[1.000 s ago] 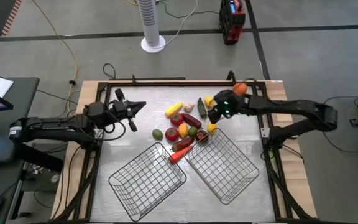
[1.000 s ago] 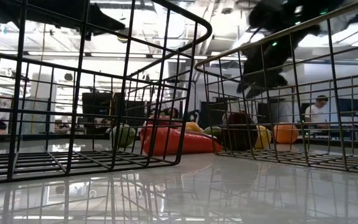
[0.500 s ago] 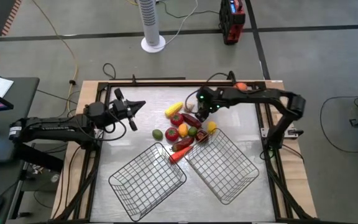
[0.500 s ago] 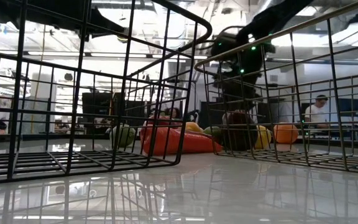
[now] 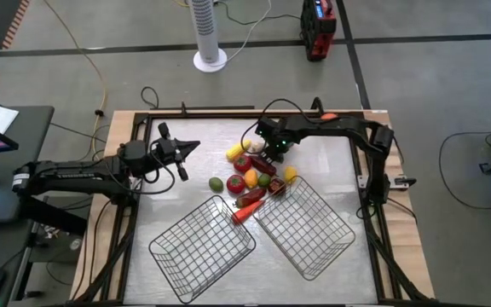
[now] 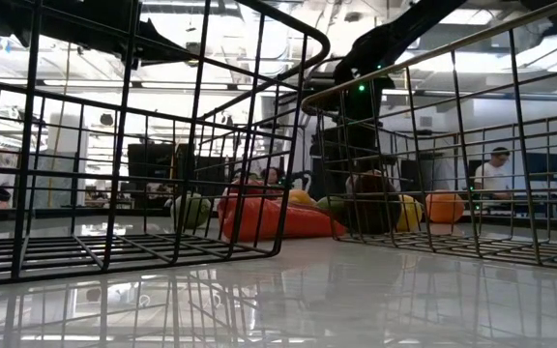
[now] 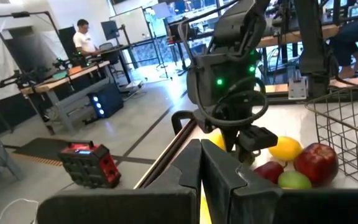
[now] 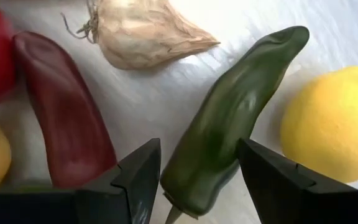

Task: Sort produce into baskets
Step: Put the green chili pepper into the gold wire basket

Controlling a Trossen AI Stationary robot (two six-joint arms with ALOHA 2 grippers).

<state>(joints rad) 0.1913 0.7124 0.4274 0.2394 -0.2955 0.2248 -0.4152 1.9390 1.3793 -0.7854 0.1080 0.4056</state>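
White tabletop carries a heap of produce near its middle, with two wire baskets on the near side of the heap, both holding nothing. Right gripper hangs low over the far edge of the heap, fingers apart, straddling the stem end of a green pepper that lies flat between them; whether the pads touch it cannot be told. Just beyond one finger lies a dark red pepper, beyond the other a lemon, and ahead a garlic bulb. Left gripper waits shut, well apart from the heap.
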